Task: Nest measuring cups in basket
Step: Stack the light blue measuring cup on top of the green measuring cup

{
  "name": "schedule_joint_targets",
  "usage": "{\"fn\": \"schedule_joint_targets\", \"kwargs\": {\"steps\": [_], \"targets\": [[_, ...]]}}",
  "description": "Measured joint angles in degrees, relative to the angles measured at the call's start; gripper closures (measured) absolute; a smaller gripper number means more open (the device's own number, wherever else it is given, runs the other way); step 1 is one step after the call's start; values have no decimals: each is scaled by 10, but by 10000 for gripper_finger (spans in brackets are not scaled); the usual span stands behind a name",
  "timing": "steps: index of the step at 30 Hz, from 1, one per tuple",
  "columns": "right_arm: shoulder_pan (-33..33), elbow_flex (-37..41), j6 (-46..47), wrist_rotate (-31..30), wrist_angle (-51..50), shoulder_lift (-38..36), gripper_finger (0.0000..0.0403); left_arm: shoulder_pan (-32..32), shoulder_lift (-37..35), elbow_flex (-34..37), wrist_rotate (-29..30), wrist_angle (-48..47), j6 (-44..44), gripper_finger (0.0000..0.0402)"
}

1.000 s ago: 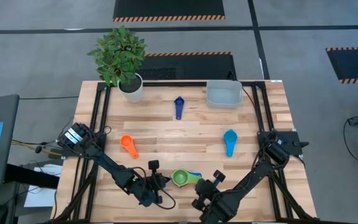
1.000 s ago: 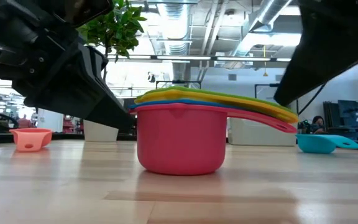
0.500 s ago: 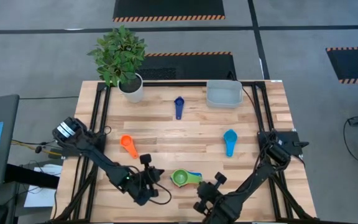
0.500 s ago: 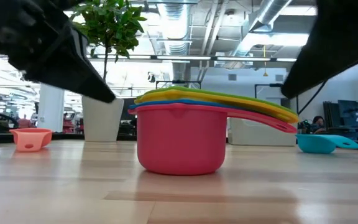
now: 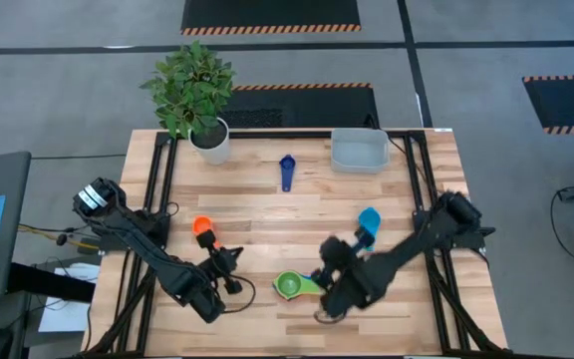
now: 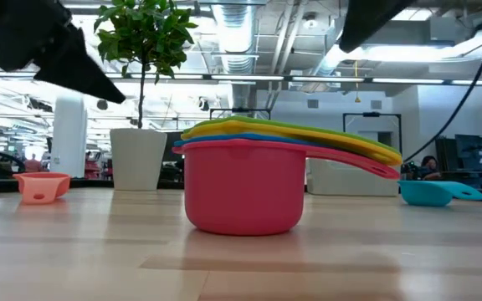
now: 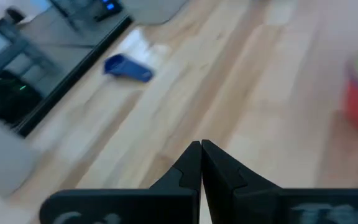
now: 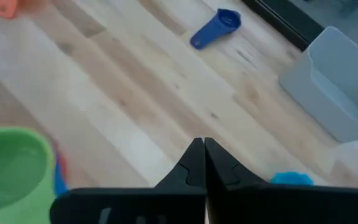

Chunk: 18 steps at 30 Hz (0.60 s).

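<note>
The basket stands empty, well beyond the nested cup stack. The right gripper, fingers pressed together, hovers just beside the stack; the left gripper, also closed, sits on its other side. The light blue cup, orange cup and dark blue cup lie apart.
</note>
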<state>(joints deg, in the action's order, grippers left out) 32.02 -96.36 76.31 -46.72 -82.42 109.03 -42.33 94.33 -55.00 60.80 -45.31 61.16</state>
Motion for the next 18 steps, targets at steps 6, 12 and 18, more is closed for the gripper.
{"fn": "schedule_joint_targets", "kwargs": {"steps": [6, 12, 18], "targets": [[-97, 151, -23, 65, 35, -114, 399, -8, -1, 15, -26, -91, 96, 401], [-162, 355, -96, 186, 263, -249, 383, -5, -37, 106, -118, -91, 177, 401], [-181, 461, -54, 216, 269, -344, 339, 19, -91, 159, -164, -90, 191, 401]]}}
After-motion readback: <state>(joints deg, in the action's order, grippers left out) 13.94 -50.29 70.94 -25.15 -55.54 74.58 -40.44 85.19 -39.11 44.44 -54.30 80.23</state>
